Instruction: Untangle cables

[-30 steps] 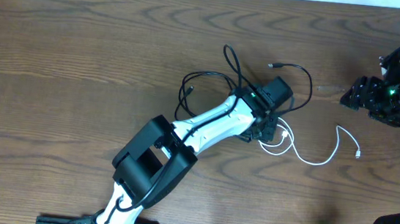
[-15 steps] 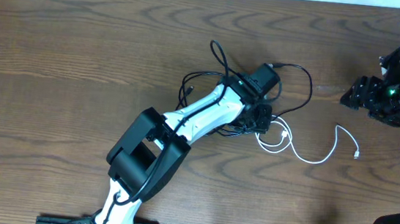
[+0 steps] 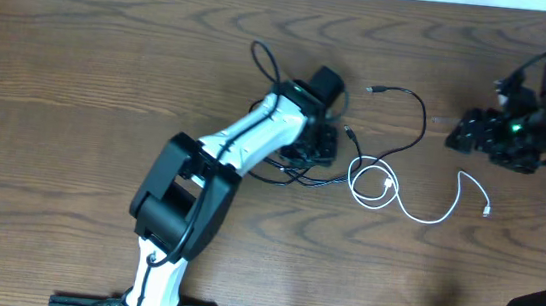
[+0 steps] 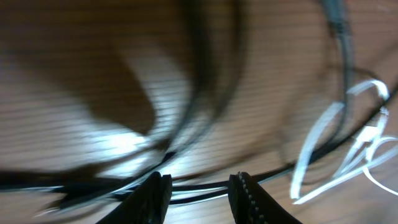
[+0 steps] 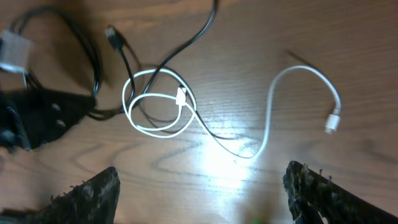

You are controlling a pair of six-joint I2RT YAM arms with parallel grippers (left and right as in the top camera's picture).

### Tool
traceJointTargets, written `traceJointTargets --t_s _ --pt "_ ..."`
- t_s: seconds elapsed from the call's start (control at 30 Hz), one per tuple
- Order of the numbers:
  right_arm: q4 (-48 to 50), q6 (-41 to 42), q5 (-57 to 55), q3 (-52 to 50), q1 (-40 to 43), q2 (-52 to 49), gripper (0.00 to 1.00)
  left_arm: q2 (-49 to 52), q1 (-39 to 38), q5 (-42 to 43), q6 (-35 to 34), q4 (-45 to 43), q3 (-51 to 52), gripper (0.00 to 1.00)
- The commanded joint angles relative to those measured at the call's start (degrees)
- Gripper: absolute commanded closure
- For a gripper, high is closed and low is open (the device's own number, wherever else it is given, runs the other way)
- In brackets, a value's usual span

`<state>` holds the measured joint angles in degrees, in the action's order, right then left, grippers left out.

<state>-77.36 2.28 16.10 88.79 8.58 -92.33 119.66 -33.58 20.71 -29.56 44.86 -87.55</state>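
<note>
- Cables (image 3: 423,125): thin flexible cords, one white and the others black, lying partly tangled mid-table on the dark brown wooden tabletop (image 3: 79,84).
- Nearest: the thin white cord (image 3: 355,171), coiled in a few overlapping loops just right of the left arm's wrist, crossed by a black strand, with a long tail curving off to the right and ending in a small white plug (image 5: 333,121) on bare wood.
- Next: left gripper (image 4: 200,198), black on a white forearm, low over the black tangle (image 3: 311,180). Jaws narrowly parted, dark strands blurred across the gap. Not gripped, merely lying beneath.
- Off to the right, near the table edge: right gripper (image 5: 208,193), black, well apart from every cord, fingers spread wide and holding nothing.
- Farther: a long black cord sweeping right from the tangle in an arc, then back to a small black plug (image 3: 372,87).
- Farthest: a narrow black loop (image 3: 260,56) sticking out beyond the left wrist.
</note>
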Motion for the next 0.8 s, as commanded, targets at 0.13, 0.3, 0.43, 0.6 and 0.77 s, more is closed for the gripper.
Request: traceJointTargets --t_s 0.13,0.3,0.43,0.6,0.77 --pt "7.56 -2.99 0.57 -9.38 -9.73 0.28 0.18 -2.23 1.31 -1.36 3.45 6.03 -0.44 0.63" --pt "16.44 -7.80 -2.49 -15.74 -16.20 0.28 0.20 -2.23 1.33 -8.92 3.37 9.14 -0.44 0.63" --pt "25.29 -9.44 -8.72 -22.53 -20.63 0.26 0.22 -2.23 1.51 -12.11 3.37 10.75 -0.42 0.63" --pt "35.30 -12.79 -9.01 -30.12 -23.54 0.28 0.24 -2.23 1.55 -12.87 3.39 11.45 -0.42 0.63" --pt "46.99 -12.85 -10.21 -36.74 -24.11 0.28 0.32 -2.23 1.53 -12.85 3.37 11.47 -0.42 0.62"
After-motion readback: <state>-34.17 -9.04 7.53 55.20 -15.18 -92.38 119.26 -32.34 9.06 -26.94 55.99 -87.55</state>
